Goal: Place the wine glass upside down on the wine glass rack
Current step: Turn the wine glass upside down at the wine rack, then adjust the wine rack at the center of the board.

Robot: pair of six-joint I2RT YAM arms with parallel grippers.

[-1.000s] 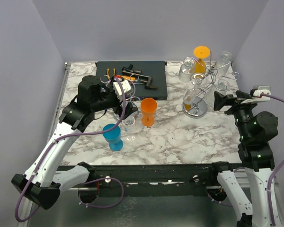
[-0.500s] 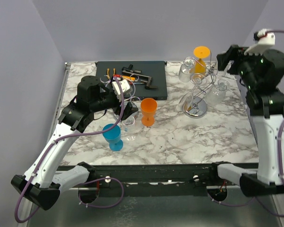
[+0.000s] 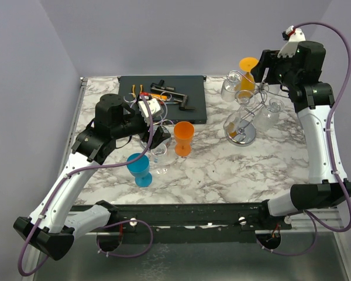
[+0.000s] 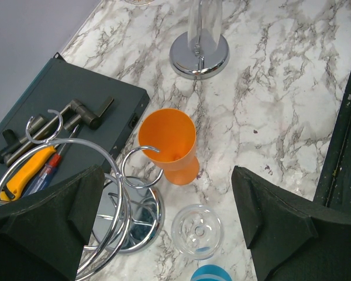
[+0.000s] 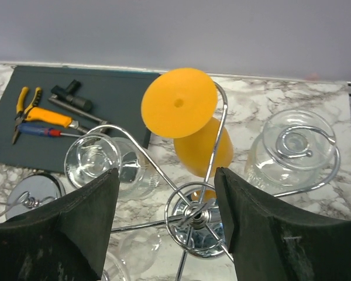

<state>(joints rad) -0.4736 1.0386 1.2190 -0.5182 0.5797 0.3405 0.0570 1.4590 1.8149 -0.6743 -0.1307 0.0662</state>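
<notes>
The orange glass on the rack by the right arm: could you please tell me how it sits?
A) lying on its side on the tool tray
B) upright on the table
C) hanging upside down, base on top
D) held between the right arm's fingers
C: in the right wrist view the orange glass hangs on the wine glass rack with its flat base uppermost and its bowl pointing down.

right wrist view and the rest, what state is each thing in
orange glass, hung upside down on rack
clear glass, hung upside down on rack
orange cup, upright on table
left gripper, open, empty
right gripper, open, empty
</notes>
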